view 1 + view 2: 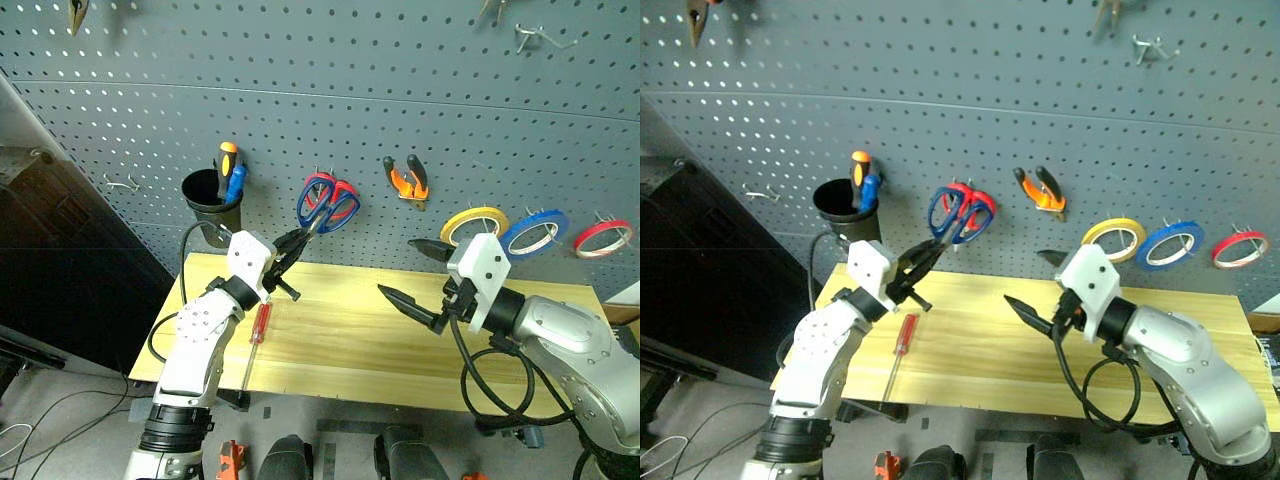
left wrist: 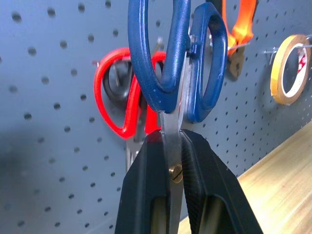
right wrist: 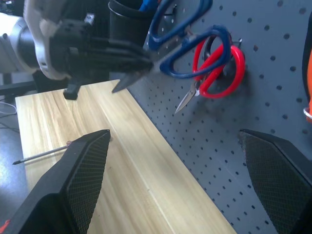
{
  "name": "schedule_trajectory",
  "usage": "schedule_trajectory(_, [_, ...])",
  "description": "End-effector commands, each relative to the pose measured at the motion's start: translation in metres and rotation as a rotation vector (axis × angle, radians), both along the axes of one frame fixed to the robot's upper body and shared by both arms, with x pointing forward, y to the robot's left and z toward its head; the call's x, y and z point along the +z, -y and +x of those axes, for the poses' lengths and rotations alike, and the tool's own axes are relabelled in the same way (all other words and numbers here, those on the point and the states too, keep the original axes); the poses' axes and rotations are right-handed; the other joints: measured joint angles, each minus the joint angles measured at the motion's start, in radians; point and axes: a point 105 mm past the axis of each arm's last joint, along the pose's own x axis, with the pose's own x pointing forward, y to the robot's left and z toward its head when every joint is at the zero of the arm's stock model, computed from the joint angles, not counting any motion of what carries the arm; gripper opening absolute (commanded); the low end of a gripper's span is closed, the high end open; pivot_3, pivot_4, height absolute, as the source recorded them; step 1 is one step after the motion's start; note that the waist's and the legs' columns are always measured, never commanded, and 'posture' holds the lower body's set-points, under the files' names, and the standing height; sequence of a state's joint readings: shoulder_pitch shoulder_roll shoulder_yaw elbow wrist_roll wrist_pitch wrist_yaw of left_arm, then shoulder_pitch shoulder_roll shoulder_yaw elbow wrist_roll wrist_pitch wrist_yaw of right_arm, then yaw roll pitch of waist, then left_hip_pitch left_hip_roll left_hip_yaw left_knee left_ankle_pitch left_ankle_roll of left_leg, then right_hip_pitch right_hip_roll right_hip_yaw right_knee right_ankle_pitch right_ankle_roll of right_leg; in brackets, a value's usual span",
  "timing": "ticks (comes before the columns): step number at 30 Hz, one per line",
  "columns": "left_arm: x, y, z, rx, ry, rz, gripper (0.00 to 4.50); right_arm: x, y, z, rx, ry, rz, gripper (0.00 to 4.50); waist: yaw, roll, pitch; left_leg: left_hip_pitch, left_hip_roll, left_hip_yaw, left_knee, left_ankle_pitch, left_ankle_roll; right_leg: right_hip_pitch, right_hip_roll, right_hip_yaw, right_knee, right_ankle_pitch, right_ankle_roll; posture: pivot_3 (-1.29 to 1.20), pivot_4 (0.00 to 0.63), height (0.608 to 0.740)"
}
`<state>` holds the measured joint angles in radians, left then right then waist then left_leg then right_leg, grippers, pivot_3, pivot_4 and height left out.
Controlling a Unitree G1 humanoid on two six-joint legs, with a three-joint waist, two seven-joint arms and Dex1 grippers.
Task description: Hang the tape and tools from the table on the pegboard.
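Observation:
My left gripper (image 1: 300, 239) is shut on the steel blades of the dark blue-handled scissors (image 2: 170, 68). It holds them up against the grey pegboard (image 1: 300, 90), their handles right in front of the hanging red-handled scissors (image 3: 238, 63). Above the middle of the table (image 1: 400, 350), my right gripper (image 1: 397, 267) is open and holds nothing. The red-handled screwdriver (image 1: 260, 325) lies on the table below my left arm. Orange-and-black pliers (image 1: 407, 180) hang on the board. The thin red tape (image 1: 603, 237) hangs at the far right.
A black cup (image 1: 213, 205) with an orange and a blue screwdriver hangs left of the scissors. A yellow roll (image 1: 473, 225) and a blue roll (image 1: 535, 232) hang between the pliers and the red tape. Bare hooks (image 1: 540, 38) sit higher up.

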<state>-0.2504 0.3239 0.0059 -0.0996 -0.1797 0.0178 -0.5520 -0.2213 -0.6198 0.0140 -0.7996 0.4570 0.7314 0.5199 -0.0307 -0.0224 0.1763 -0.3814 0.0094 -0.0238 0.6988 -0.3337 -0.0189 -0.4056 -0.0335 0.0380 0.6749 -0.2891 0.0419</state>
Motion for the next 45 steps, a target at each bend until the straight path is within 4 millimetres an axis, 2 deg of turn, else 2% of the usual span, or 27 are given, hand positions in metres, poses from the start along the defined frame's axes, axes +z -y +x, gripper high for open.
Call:
schedule_trajectory(1, [0.013, 0.003, 0.007, 0.017, 0.027, -0.043, 0.11, 0.021, -0.009, -0.007, 0.039, 0.078, 0.027, 4.5, 0.0, 0.0, 0.0, 0.0, 0.0, 0.0, 0.0, 0.0, 0.0, 0.0, 0.0, 0.0, 0.0, 0.0, 0.0, -0.05, 0.156, 0.74])
schedule_trajectory(11, [0.006, 0.016, 0.017, -0.006, -0.057, -0.093, 0.11, 0.034, -0.02, -0.008, 0.074, 0.098, 0.052, 4.5, -0.001, 0.0, 0.0, 0.0, 0.0, 0.0, 0.001, 0.0, 0.0, 0.0, 0.0, 0.0, 0.002, 0.0, 0.0, -0.07, 0.159, 0.74])
schedule_trajectory(13, [0.005, 0.017, 0.017, -0.014, -0.07, -0.095, 0.82, 0.035, -0.021, -0.008, 0.076, 0.097, 0.057, 4.5, -0.001, 0.0, 0.0, 0.0, 0.0, 0.0, 0.001, 0.001, 0.0, 0.0, 0.0, 0.0, 0.002, 0.0, 0.0, -0.07, 0.159, 0.74])
schedule_trajectory(17, [-0.002, 0.018, 0.015, -0.021, -0.097, -0.071, 1.84, 0.032, -0.023, -0.01, 0.074, 0.084, 0.06, 4.5, -0.002, 0.0, 0.0, 0.0, 0.0, 0.0, 0.001, 0.001, 0.0, 0.0, 0.0, 0.0, 0.002, 0.0, 0.0, -0.07, 0.161, 0.74])
schedule_trajectory(20, [-0.026, 0.007, 0.01, 0.006, -0.186, -0.003, 2.65, 0.023, -0.021, -0.012, 0.06, 0.038, 0.09, 4.5, -0.002, 0.0, 0.0, 0.0, 0.0, 0.0, 0.001, 0.001, 0.0, 0.0, 0.0, 0.0, 0.002, 0.0, 0.0, -0.07, 0.162, 0.74])
schedule_trajectory(23, [-0.053, -0.011, 0.002, 0.04, -0.308, 0.054, 3.62, 0.003, -0.018, -0.012, 0.027, -0.059, 0.073, 4.5, -0.007, 0.0, 0.0, 0.0, 0.0, 0.0, 0.0, 0.001, 0.0, -0.001, 0.0, 0.001, 0.003, 0.0, 0.0, -0.07, 0.162, 0.74])
schedule_trajectory(25, [-0.066, -0.025, -0.002, 0.084, -0.376, 0.076, 3.62, -0.014, -0.018, -0.015, 0.015, -0.145, 0.049, 4.5, -0.007, 0.0, 0.0, 0.0, 0.0, 0.0, 0.001, 0.001, 0.0, -0.001, 0.0, 0.001, 0.003, 0.0, 0.0, -0.07, 0.163, 0.74])
schedule_trajectory(28, [-0.106, -0.062, -0.014, 0.202, -0.602, 0.147, 3.62, -0.045, -0.018, -0.019, -0.033, -0.291, -0.018, 4.5, -0.007, 0.0, 0.0, 0.001, 0.0, 0.0, 0.0, 0.001, 0.001, -0.001, 0.0, 0.001, 0.004, 0.0, 0.0, -0.05, 0.165, 0.74])
schedule_trajectory(29, [-0.118, -0.074, -0.017, 0.256, -0.678, 0.168, 3.62, -0.051, -0.02, -0.021, -0.025, -0.331, -0.023, 4.5, -0.007, 0.0, 0.0, 0.001, 0.0, 0.0, 0.0, 0.001, 0.001, -0.001, 0.0, 0.001, 0.004, 0.0, 0.0, -0.05, 0.165, 0.74])
schedule_trajectory(31, [-0.129, -0.085, -0.017, 0.325, -0.759, 0.173, 3.62, -0.053, -0.026, -0.024, 0.0, -0.368, -0.014, 4.5, -0.006, 0.0, 0.0, 0.002, 0.0, 0.0, 0.001, 0.002, 0.002, -0.001, 0.0, 0.0, 0.005, 0.0, 0.0, -0.04, 0.164, 0.74])
schedule_trajectory(35, [-0.138, -0.089, -0.013, 0.423, -0.89, 0.078, 3.62, -0.05, -0.032, -0.028, 0.044, -0.391, -0.008, 4.5, 0.003, -0.001, -0.001, 0.001, -0.002, -0.001, 0.001, 0.003, 0.003, 0.0, 0.0, -0.001, 0.006, 0.0, 0.0, -0.04, 0.164, 0.74])
schedule_trajectory(42, [-0.158, -0.078, -0.012, 0.436, -1.052, 0.103, 3.62, -0.047, -0.034, -0.025, 0.065, -0.382, -0.047, 4.5, -0.001, -0.002, -0.001, 0.001, -0.002, -0.002, 0.001, 0.003, 0.003, 0.0, -0.001, -0.001, 0.005, 0.0, 0.0, -0.05, 0.166, 0.74])
schedule_trajectory(45, [-0.163, -0.082, -0.008, 0.483, -1.1, 0.068, 3.62, -0.045, -0.035, -0.025, 0.083, -0.38, -0.062, 4.5, -0.001, -0.002, -0.001, 0.001, -0.002, -0.002, 0.001, 0.003, 0.002, -0.001, -0.001, -0.001, 0.005, 0.0, 0.0, -0.05, 0.166, 0.74])
